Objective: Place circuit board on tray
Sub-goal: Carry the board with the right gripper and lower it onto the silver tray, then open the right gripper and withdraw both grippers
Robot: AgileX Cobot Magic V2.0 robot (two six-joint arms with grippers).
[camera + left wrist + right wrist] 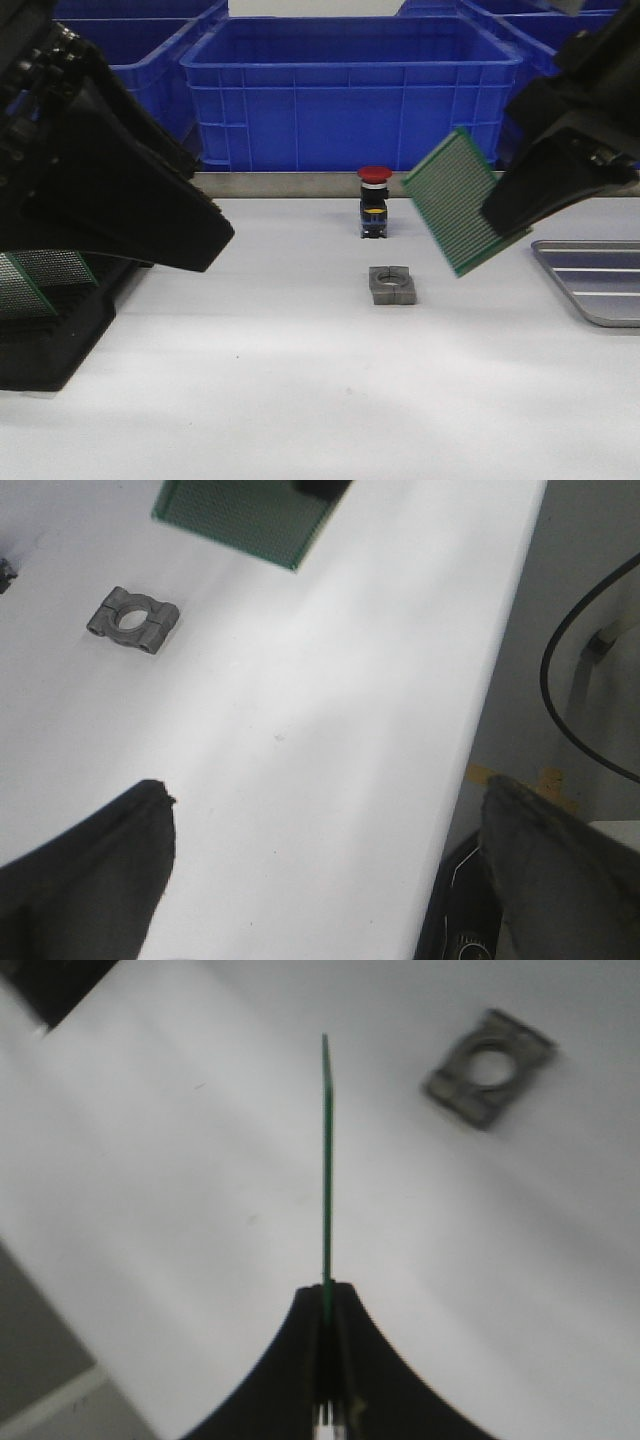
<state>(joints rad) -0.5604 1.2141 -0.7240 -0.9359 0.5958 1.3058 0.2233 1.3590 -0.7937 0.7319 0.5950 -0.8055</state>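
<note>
Transport was the step in hand: the right gripper (328,1305) had its fingers pinched shut on the thin green perforated circuit board (458,200), held tilted above the table, left of the shallow silver-grey ribbed metal tray (598,280); carrying it rightward and lowering seemed next. Left gripper (320,880) hung spread wide, empty.

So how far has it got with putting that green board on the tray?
Picked up: the right gripper is shut on the circuit board and holds it tilted in the air, above the table. In hand: carrying it. Left: the tray, at the table's right edge, has no board on the part in view, so lowering and release remain. The left gripper is open, holding nothing.
</note>
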